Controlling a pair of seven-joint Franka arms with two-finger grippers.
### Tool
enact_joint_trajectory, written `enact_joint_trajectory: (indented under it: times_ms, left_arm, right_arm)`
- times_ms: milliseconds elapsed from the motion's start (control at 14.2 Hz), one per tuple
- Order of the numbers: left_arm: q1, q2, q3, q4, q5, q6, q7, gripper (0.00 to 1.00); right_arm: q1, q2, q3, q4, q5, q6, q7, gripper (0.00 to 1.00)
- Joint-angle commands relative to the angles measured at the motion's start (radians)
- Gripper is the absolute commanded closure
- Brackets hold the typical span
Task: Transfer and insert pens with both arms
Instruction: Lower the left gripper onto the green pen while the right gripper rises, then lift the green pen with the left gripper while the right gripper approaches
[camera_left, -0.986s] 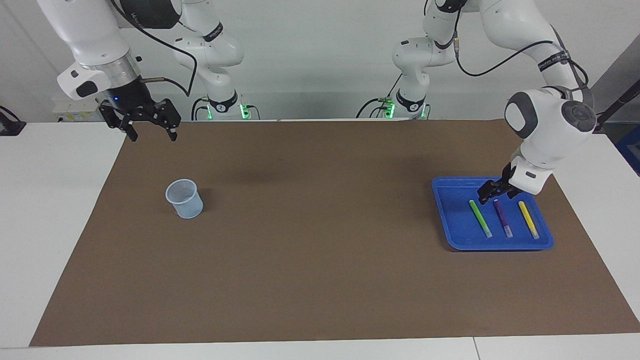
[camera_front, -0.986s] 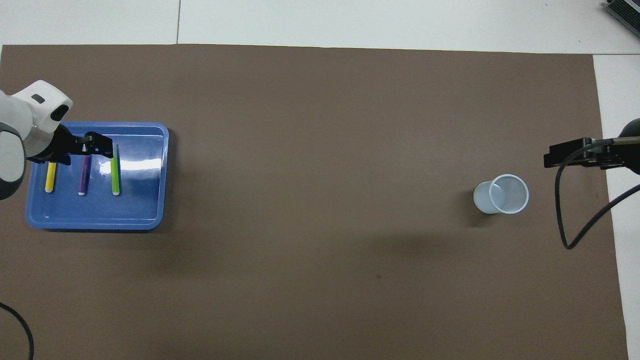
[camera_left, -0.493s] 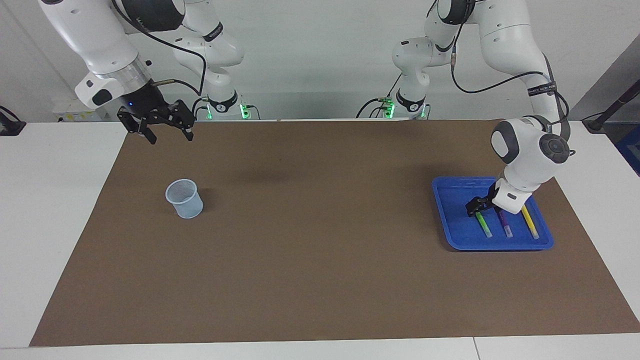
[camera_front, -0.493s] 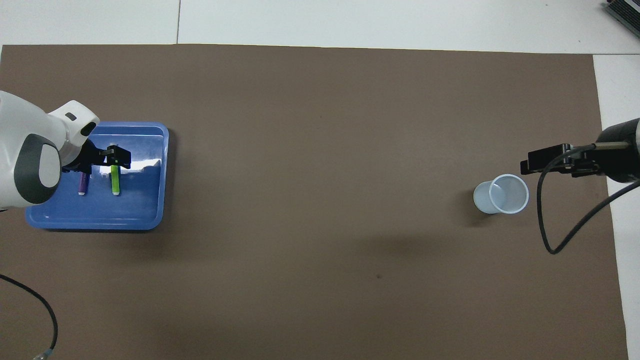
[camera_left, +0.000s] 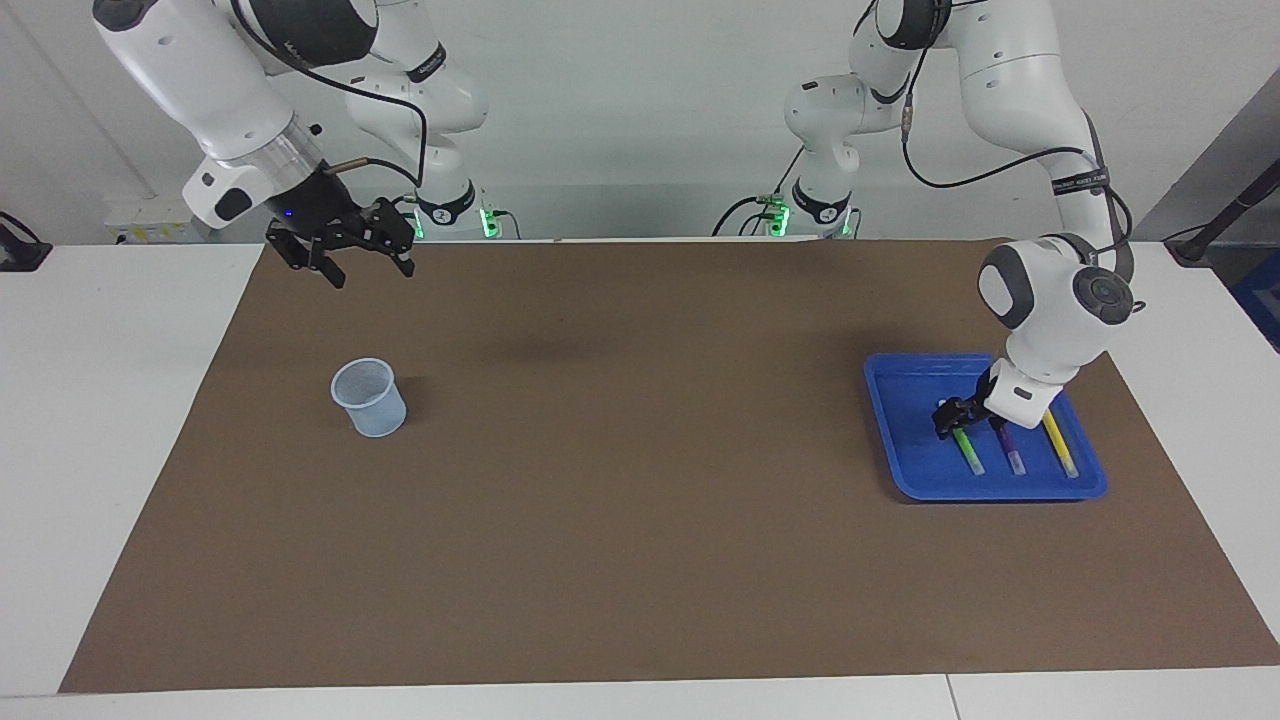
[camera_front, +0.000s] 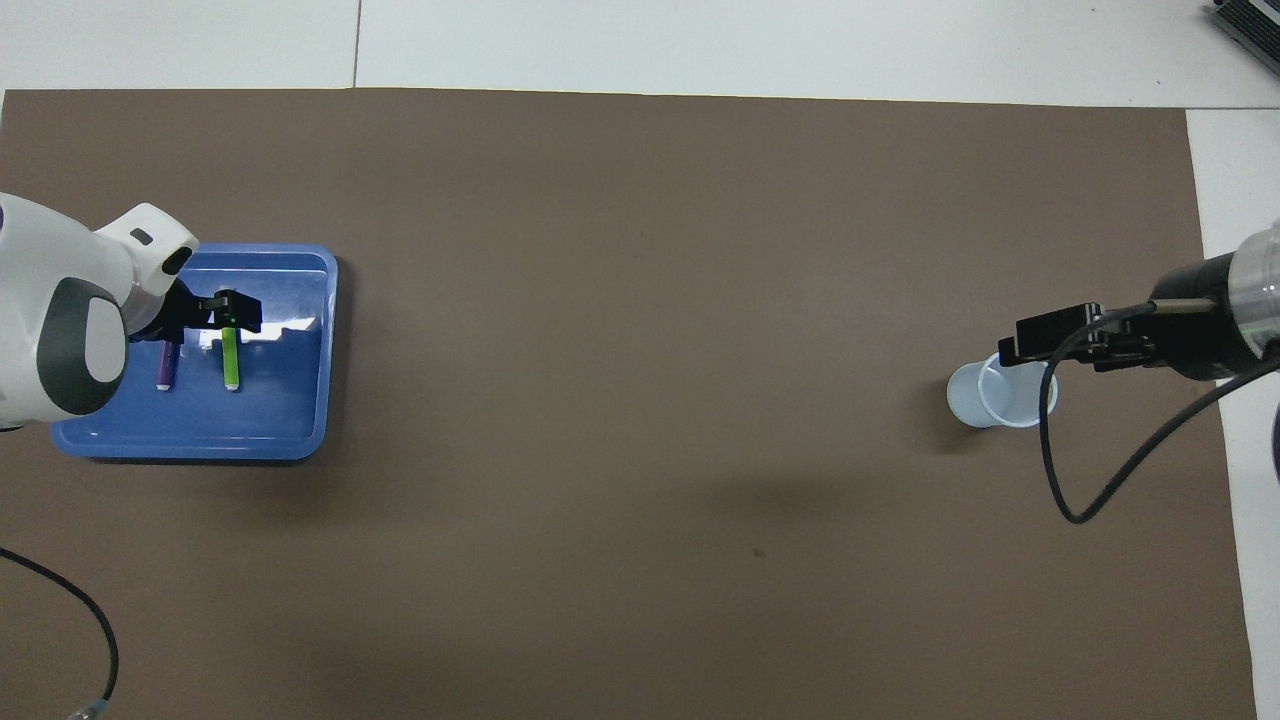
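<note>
Left tool (camera_left: 948, 419) down in the blue tray (camera_left: 890, 430), released, straddling the green pen (camera_left: 966, 451)

Purple pen (camera_left: 1011, 450) and yellow pen (camera_left: 1058, 442) lie beside it (parallel, spaced for easy picking); right tool (camera_left: 363, 264), released too, hangs above the desk (camera_left: 640, 520) near the cup (camera_left: 369, 397), likely awaiting handover

Left arm (camera_left: 1010, 70) — reaches out from its base and folds down sharply at the elbow, wrist (camera_left: 1055, 295) pointing steeply downward. Left gripper (camera_left: 950, 418) sits low at the end of this wrist, fingers spread apart with nothing clamped between them.

Right arm (camera_left: 190, 60) — extends forward and down from its base, silver wrist ring (camera_left: 270, 155) tilted toward the table centre. Right gripper (camera_left: 365, 268) hangs raised in the air, fingers spread wide and carrying nothing.
</note>
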Motion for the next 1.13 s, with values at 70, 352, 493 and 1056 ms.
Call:
enact_joint_trajectory:
  times_ms: [70, 352, 493, 1056]
  left_arm:
    - [0.006, 0.036, -0.009, -0.016, -0.004, 0.084, 0.003, 0.0]
    - [0.0, 0.038, -0.007, -0.017, -0.007, 0.082, 0.0, 0.01]
    - [-0.003, 0.036, -0.007, -0.022, -0.007, 0.075, 0.0, 0.04]
    - [-0.001, 0.033, -0.007, -0.019, -0.007, 0.041, -0.001, 0.58]
  right_arm:
    - [0.035, -0.02, 0.009, -0.048, 0.04, 0.052, -0.038, 0.0]
    - [0.041, -0.016, 0.012, -0.091, 0.118, 0.086, -0.036, 0.0]
    - [0.043, -0.015, 0.012, -0.101, 0.132, 0.095, -0.035, 0.0]
    - [0.109, 0.0, 0.015, -0.15, 0.309, 0.134, -0.013, 0.0]
